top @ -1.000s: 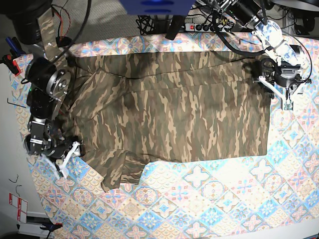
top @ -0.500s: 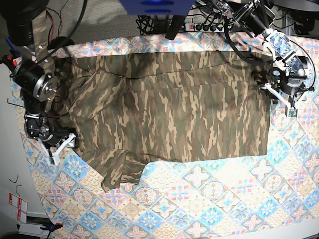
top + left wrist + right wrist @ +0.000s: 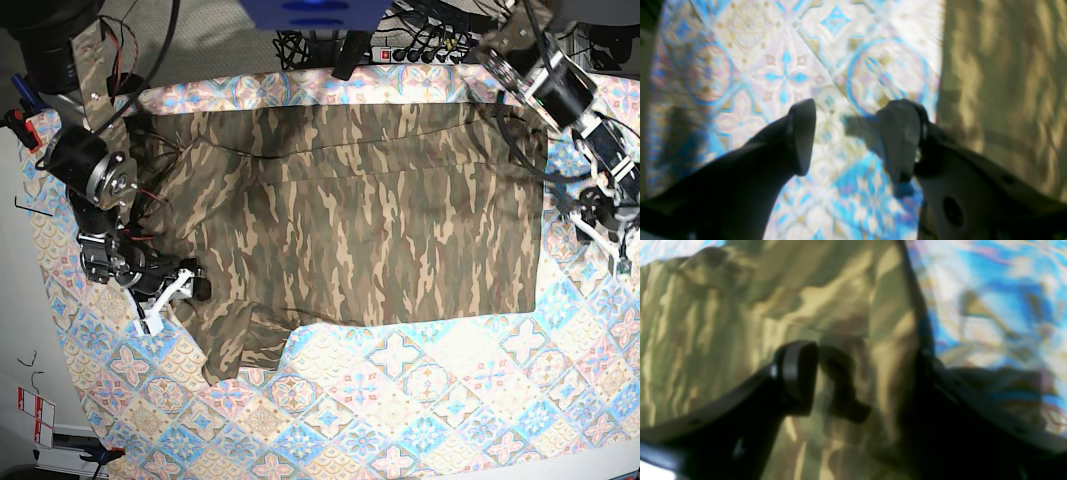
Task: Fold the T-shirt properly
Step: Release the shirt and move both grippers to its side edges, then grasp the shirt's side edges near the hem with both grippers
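The camouflage T-shirt [image 3: 350,220] lies spread flat on the tablecloth, with its lower sleeve [image 3: 235,340] bunched at the bottom left. My right gripper [image 3: 165,300] is at the shirt's left edge by that sleeve. In the right wrist view my right gripper [image 3: 860,380] stands open, the camouflage cloth [image 3: 840,306] lying between and under its fingers. My left gripper [image 3: 605,240] hangs just off the shirt's right edge. In the left wrist view my left gripper [image 3: 850,140] is open over bare tablecloth, with the shirt's edge [image 3: 1000,73] to its right.
A pastel diamond-patterned tablecloth [image 3: 430,400] covers the table. A power strip and cables [image 3: 400,50] lie beyond the far edge. The table's left edge [image 3: 45,300] runs close beside my right arm, with small tools [image 3: 20,125] past it.
My right gripper has moved right, from beside the shirt onto its left edge by the sleeve. My left gripper has moved right and toward the front, away from the shirt's right edge.
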Controlling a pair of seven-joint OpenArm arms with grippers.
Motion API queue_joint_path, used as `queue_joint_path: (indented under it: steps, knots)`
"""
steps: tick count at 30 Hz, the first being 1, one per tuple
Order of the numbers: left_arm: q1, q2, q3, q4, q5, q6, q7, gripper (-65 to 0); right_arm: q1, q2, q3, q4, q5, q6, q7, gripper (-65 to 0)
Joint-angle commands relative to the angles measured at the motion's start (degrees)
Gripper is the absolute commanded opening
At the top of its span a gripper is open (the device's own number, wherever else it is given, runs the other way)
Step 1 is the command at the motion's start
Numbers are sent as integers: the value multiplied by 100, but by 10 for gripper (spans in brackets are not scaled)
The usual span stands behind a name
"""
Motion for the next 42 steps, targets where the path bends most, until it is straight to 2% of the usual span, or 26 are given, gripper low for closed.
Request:
queue_joint_path:
  steps: [1,3,5,8,13,17,21,27,29,33,35,37,42]
  knots:
    - [-307,-249,9,-249,-114,-3,-104,-313,10,51,-13,-27,-150,78,-344,-268]
    - [-694,-513,9,-1049,-140,-3,-122,-313,10,51,-13,-27,-150,78,-335,-268]
    - [-1019,-662,9,-1743,-140,-3,-421,-313,10,51,-13,-27,-150,78,-335,-268]
    - [-1371,-759,80,-2578,-79,-3,-1027,-313,10,51,-31,-27,-150,78,-335,-268]
    - [-1819,-820,598,-3853,-88,-3,-2003,-313,10,77,-39,-27,-150,78,-344,-268]
    - [-2013,-820,598,-4336,-88,-3,-2636,-313,10,86,-48,-27,-159,78,-344,-268]
    - [-1969,-820,625,-4363,-52,-3,-3146,-312,2,86,-48,-27,-159,78,-353,-268]
    - [-1890,-811,625,-4389,651,-3,-3322,-312,2,165,-48,-27,-159,78,-353,-268]
    - [-1898,-794,625,-4714,897,-3,-3322,-312,2,165,-48,-27,-159,78,-353,-268]
    - [-1951,-952,590,-5620,941,-3,-3550,-312,2,165,-48,-27,-159,78,-353,-268]
    - [-1907,-996,590,-5875,950,-3,-3832,-312,2,165,-57,-27,-159,78,-361,-268]
    - [-1890,-1040,590,-5954,994,-3,-3885,-312,2,165,-57,-27,-159,78,-405,-268]
    - [-1802,-1207,598,-5963,1002,625,-3876,-312,2,165,-57,-27,-159,78,-440,-269]
